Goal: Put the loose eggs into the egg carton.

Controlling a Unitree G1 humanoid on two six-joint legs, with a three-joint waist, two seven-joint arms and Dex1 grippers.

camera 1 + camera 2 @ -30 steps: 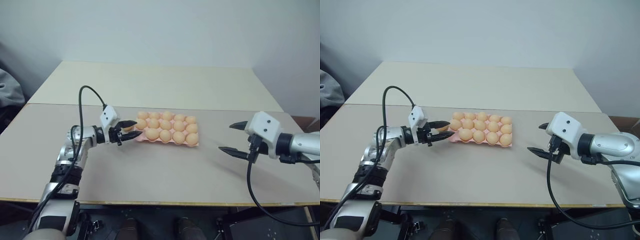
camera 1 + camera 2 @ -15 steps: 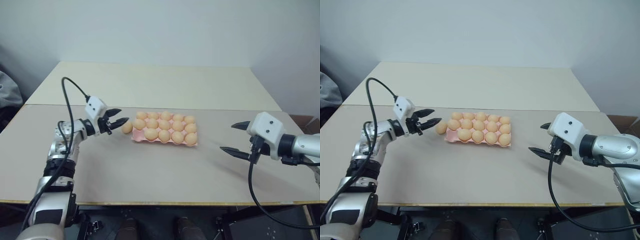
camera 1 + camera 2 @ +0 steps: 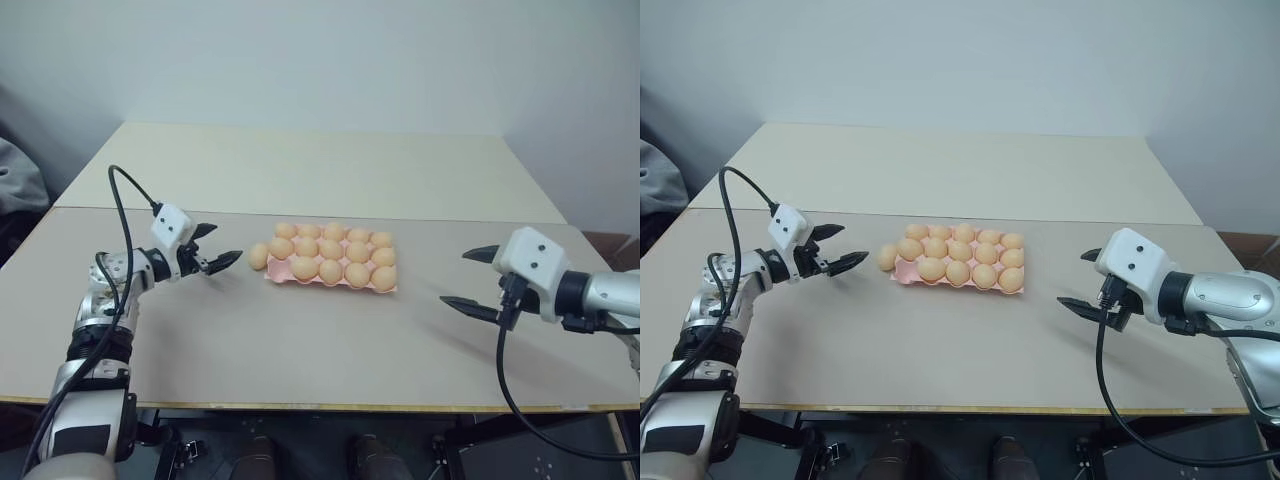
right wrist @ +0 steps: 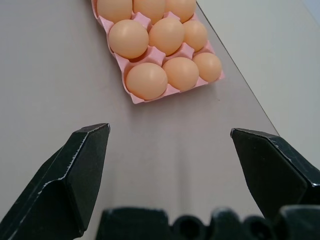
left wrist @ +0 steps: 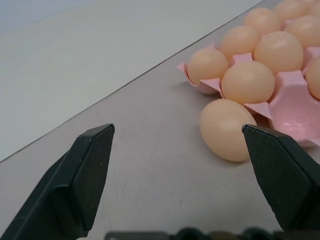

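Left eye view showed the left end effector [image 3: 222,258] hovering low over the counter [image 3: 300,340], its fingers spread wide and holding nothing. Just to its right, one loose egg [image 3: 258,256] lay on the counter, touching the left edge of the pink egg carton [image 3: 330,281], whose cups held eggs. Well apart on the right, the right end effector [image 3: 468,280] hung fully open and empty.
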